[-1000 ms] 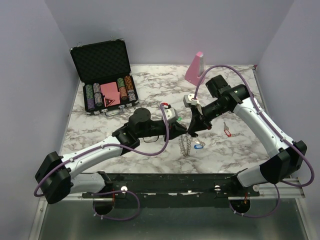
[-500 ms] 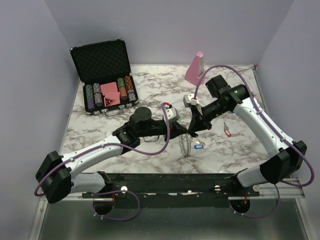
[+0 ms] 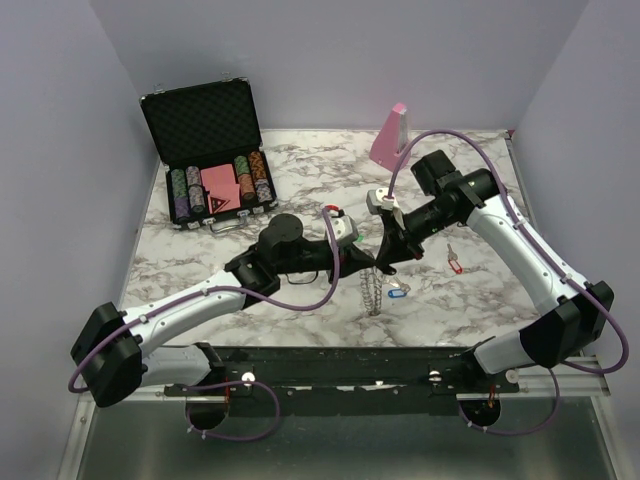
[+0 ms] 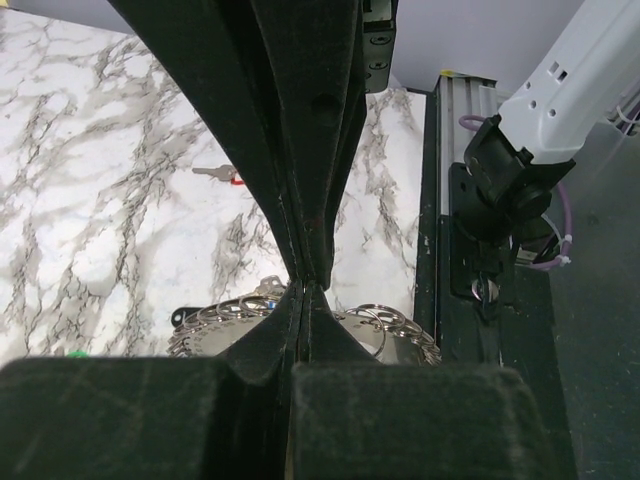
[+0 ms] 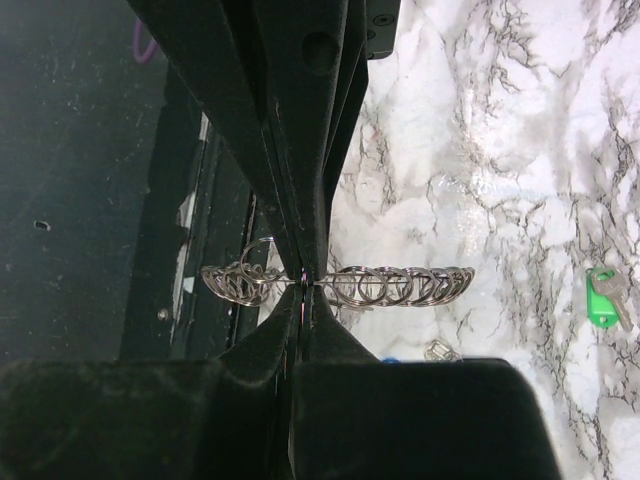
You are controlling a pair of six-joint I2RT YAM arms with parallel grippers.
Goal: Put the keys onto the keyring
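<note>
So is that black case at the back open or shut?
Open: the case has its lid upright, rows of chips showing inside.

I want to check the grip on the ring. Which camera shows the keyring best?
Right wrist: the keyring runs edge-on across the frame, its loops sharp, pinched by the right gripper. Left wrist shows only parts of its rim behind the left gripper; top external shows it small and edge-on.
</note>
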